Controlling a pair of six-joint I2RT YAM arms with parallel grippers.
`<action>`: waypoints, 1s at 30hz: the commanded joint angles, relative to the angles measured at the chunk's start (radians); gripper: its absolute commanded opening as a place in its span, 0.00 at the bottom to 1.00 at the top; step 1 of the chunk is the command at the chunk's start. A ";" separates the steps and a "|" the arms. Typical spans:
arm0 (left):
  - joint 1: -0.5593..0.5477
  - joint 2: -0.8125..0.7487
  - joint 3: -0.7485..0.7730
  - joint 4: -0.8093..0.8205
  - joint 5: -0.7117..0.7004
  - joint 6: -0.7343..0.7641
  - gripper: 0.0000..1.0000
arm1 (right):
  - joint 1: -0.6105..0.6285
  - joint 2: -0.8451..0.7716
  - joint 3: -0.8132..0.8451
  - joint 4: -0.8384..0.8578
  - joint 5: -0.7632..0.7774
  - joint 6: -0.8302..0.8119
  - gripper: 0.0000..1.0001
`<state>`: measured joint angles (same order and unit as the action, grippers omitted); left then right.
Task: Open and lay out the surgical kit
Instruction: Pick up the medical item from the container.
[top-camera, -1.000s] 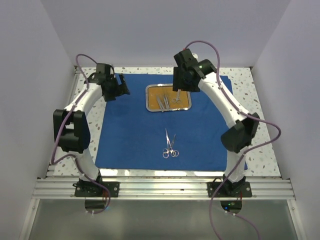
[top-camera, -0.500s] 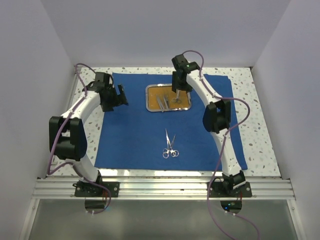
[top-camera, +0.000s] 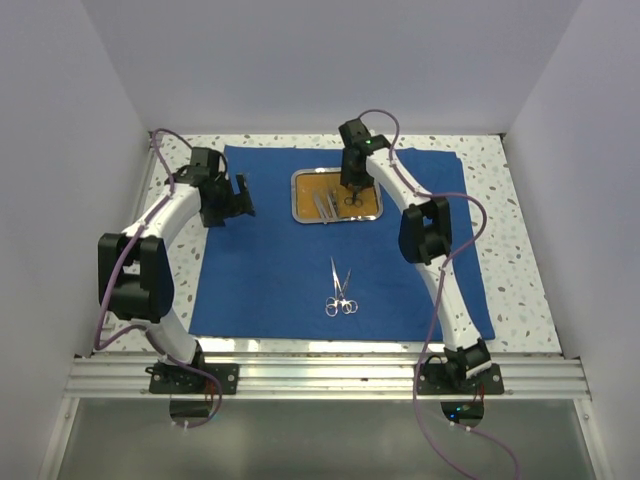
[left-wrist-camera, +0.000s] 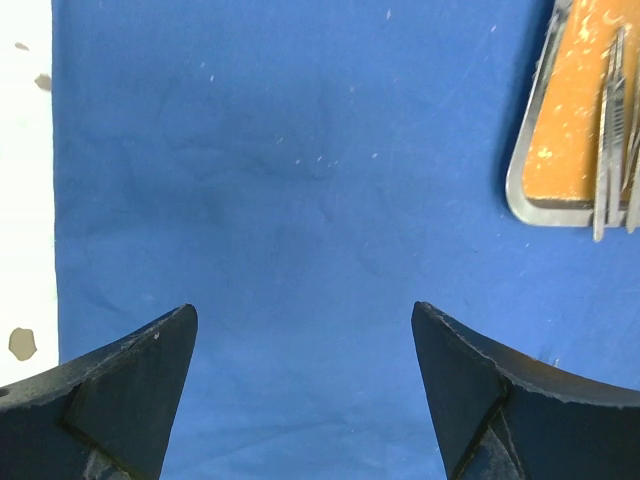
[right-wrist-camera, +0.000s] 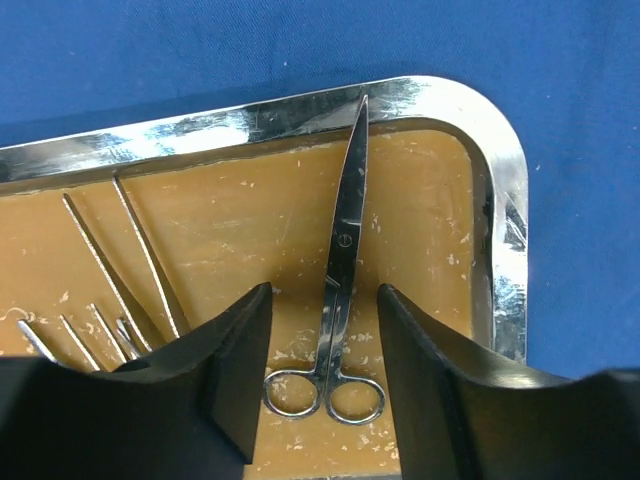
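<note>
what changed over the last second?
The right gripper came left and down into the tray. Its open fingers now straddle the scissors lying there, with nothing gripped yet. The left gripper shifted a little toward the front and is open above the blue cloth. The tray and the ring-handled instrument on the cloth did not move.

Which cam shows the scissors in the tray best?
Right wrist: the scissors fill the frame, rings to tip, between the fingers of the open right end effector. Top external shows the scissors tiny. Left wrist catches only a corner of the tray, not them.
</note>
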<state>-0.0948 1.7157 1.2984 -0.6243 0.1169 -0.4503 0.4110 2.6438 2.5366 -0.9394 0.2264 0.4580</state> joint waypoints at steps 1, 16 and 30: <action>-0.005 -0.048 -0.028 -0.011 -0.010 0.028 0.92 | -0.001 0.028 0.010 0.030 0.021 0.027 0.49; -0.005 -0.037 -0.044 0.015 0.013 0.027 0.92 | 0.012 0.027 -0.118 -0.013 0.025 0.062 0.00; -0.005 -0.060 -0.082 0.043 0.029 0.019 0.92 | 0.017 -0.100 0.008 -0.050 0.025 0.011 0.00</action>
<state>-0.0948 1.7046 1.2232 -0.6155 0.1276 -0.4488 0.4137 2.6194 2.4840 -0.9104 0.2699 0.4927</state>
